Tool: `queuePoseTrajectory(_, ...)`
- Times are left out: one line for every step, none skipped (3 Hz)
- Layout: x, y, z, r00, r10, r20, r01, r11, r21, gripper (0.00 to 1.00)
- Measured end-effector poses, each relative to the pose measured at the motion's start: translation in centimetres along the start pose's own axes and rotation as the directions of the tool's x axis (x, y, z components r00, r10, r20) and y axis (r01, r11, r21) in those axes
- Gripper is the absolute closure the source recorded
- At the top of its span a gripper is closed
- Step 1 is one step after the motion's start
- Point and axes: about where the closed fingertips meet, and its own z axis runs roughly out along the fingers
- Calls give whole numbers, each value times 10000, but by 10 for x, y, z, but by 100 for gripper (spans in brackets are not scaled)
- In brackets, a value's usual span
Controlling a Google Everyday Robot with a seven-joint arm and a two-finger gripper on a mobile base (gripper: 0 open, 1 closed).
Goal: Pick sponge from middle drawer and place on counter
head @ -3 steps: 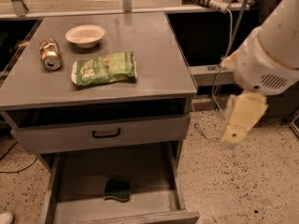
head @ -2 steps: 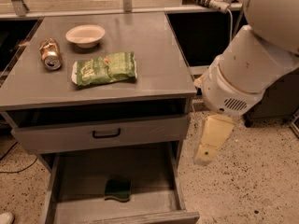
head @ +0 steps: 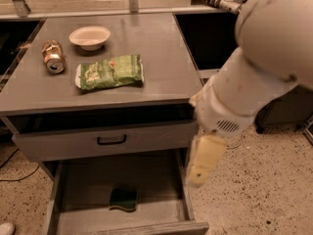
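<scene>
The sponge (head: 123, 199), dark green with a yellow edge underneath, lies flat near the front middle of the open middle drawer (head: 83, 180). The drawer is pulled out at the bottom of the view. My gripper (head: 199, 170) hangs from the big white arm at the drawer's right wall, to the right of the sponge and above it. It holds nothing that I can see. The grey counter (head: 161, 48) spreads above the drawers.
On the counter lie a light green snack bag (head: 110, 72), a white bowl (head: 90, 36) and a tipped can (head: 53, 56). The upper drawer front with a black handle (head: 111, 140) stands slightly out. Speckled floor lies to the right.
My arm and gripper have swung left from over the floor to the right edge of the open drawer. The sponge and the counter items have not moved.
</scene>
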Motion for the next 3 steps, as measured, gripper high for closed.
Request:
queuePoseTrajectory(-34,27,68,9967,182,795,-129,9977,-665,0)
queuePoseTrajectory(-56,33,118,9897,515,1334,-421,9965,-725,0)
queuePoseTrajectory(-56,34,118,9899,508,1324,-412,9964,-746,0)
